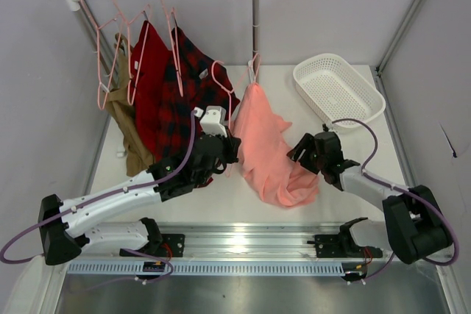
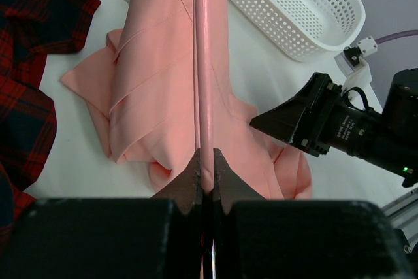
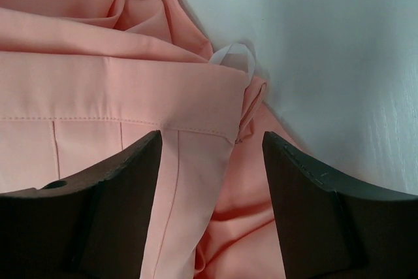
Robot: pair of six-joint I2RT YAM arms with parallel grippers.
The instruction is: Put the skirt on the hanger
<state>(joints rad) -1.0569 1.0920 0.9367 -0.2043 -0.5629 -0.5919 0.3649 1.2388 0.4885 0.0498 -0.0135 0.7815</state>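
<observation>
left jaws pinch the hanger (image 2: 203,96). right jaws are spread over the waist edge of the skirt (image 1: 274,154), which lies heaped on the tabletop (image 1: 228,200). close on that one edge only

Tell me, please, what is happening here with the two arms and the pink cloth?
The left gripper is shut on a thin pink hanger, holding it close by the salmon skirt. The right gripper is open, its jaws on either side of the waistband near the white label. The skirt's lower part is heaped on the table. Whether it is on the hanger yet, I cannot tell.
</observation>
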